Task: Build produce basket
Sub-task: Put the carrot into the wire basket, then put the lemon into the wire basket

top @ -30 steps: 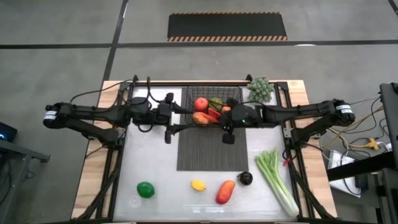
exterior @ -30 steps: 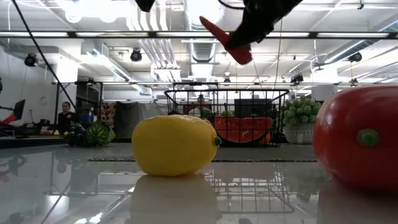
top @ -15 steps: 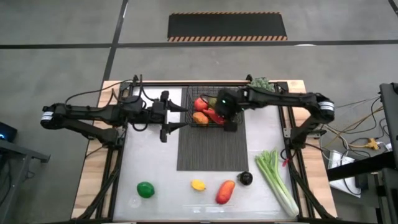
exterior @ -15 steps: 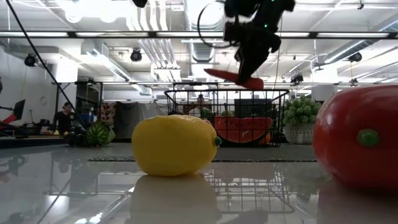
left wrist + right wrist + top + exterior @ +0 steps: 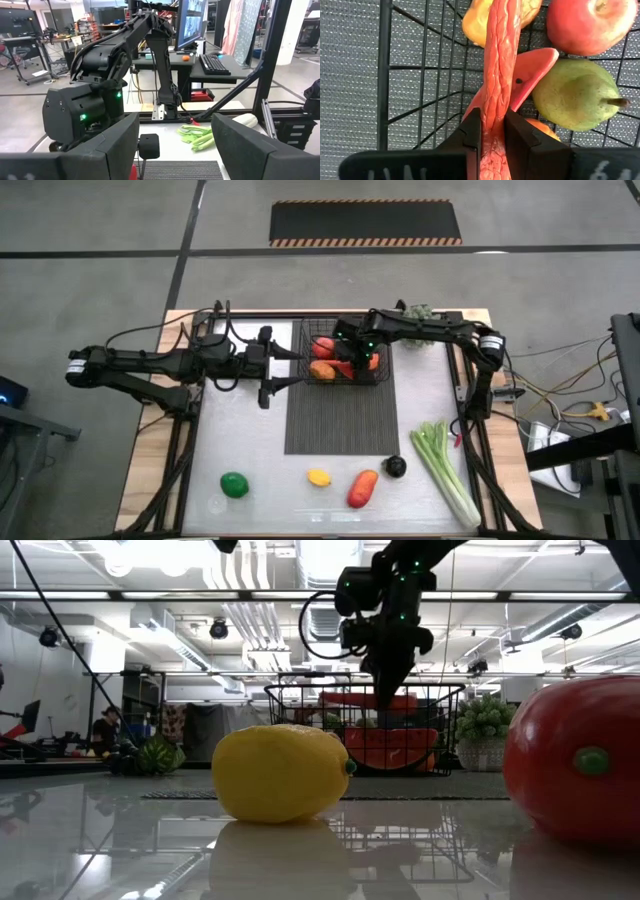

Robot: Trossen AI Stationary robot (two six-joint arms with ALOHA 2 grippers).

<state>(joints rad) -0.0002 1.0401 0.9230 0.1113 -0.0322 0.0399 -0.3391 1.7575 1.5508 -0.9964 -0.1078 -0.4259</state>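
Observation:
The black wire basket (image 5: 345, 358) stands on the far end of the dark ribbed mat (image 5: 338, 420). It holds a red apple (image 5: 590, 22), a green pear (image 5: 572, 97), a watermelon slice (image 5: 532, 67) and an orange-yellow fruit (image 5: 475, 22). My right gripper (image 5: 352, 358) hangs over the basket, shut on the red chili (image 5: 500, 60). My left gripper (image 5: 272, 367) waits open just left of the basket, its fingers wide apart in the left wrist view (image 5: 175, 145). On the near table lie a lime (image 5: 234, 485), a lemon (image 5: 319, 477), a red-orange fruit (image 5: 362, 488) and celery (image 5: 445, 470). My right gripper pinches the red chili part way along its length (image 5: 496, 107) between the two fingers (image 5: 470, 135), which come from above, pointing down, and lie across it. The chili lies level below the gripper (image 5: 365, 698), at about rim height inside the basket, over the fruit.
A green potted plant sits at the far edge behind the right arm. A small dark fruit (image 5: 396, 467) lies near the celery. In the low view the lemon (image 5: 283, 773) and a big red fruit (image 5: 575, 760) stand close in front. A person sits far off (image 5: 103, 728).
My right gripper has moved from the basket's right side toward the table's left and far edge, over the basket, and has come down. The chili it carries has turned from slanting to level and sunk from high above the basket to rim height.

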